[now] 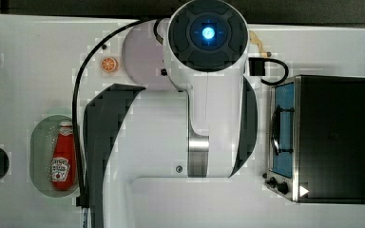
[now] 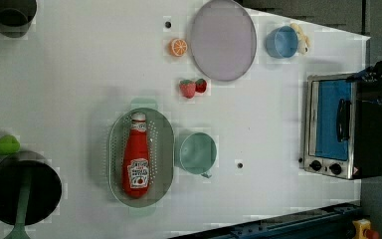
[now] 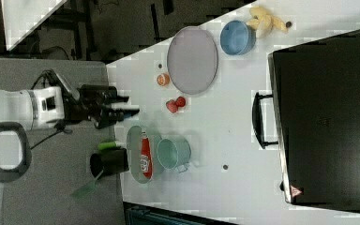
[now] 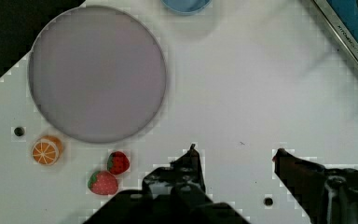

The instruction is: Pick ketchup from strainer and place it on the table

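The ketchup, a red squeeze bottle with a white cap and label, lies flat in the pale green oval strainer; both also show at the top view's left, ketchup in strainer. In the right view my gripper hangs high over the white table, above and apart from the strainer and ketchup. In the wrist view the gripper is open with nothing between its fingers; bare tabletop lies below it.
A green mug touches the strainer's side. Two strawberries, an orange slice, a grey plate and a blue cup lie beyond. A toaster oven stands at the left view's right, a black pot at its lower left.
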Robot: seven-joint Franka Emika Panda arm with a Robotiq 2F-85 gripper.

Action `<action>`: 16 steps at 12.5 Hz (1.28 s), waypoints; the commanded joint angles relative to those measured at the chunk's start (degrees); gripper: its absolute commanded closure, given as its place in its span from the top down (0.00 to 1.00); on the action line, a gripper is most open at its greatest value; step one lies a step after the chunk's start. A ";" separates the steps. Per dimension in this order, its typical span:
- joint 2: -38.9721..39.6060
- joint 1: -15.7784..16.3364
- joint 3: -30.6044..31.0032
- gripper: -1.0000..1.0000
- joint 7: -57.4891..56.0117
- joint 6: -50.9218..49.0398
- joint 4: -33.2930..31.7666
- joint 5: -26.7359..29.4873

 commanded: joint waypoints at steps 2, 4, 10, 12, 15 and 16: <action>-17.23 -5.53 3.44 0.91 5.54 -10.24 -6.16 2.80; -16.44 -4.70 5.78 1.00 5.55 -9.07 -6.17 3.52; -11.43 -2.45 18.50 1.00 5.62 -4.64 -6.17 3.51; -8.90 -1.89 24.01 1.00 5.65 -2.15 -6.18 3.46; -4.05 -1.42 32.18 1.00 5.70 3.63 -6.30 3.43; -2.21 -1.25 34.54 1.00 5.70 5.41 -6.47 3.42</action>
